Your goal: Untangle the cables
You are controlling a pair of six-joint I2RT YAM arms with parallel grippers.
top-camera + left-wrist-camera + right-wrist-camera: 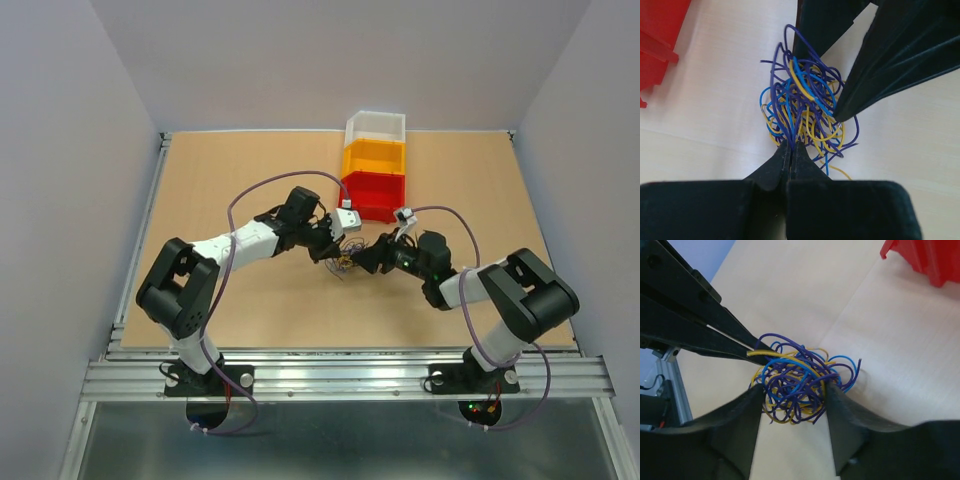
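Observation:
The cables (347, 264) are a small tangled ball of thin dark purple, blue and yellow wires held up above the tan table, mid-centre. My left gripper (337, 254) is shut on a few purple strands at the ball's near edge in the left wrist view (791, 146), with the ball (805, 107) just beyond its tips. My right gripper (363, 262) is open, its two fingers straddling the ball (797, 382) and touching it on both sides (794, 387). The left gripper's closed fingertips (747, 351) reach the ball's upper left edge in the right wrist view.
Three stacked bins stand behind the ball: red (375, 195), orange (373, 158) and white (375, 127). The red bin also shows in the left wrist view (655, 35) and the right wrist view (925, 257). A metal rail (672, 385) runs along the table's left edge.

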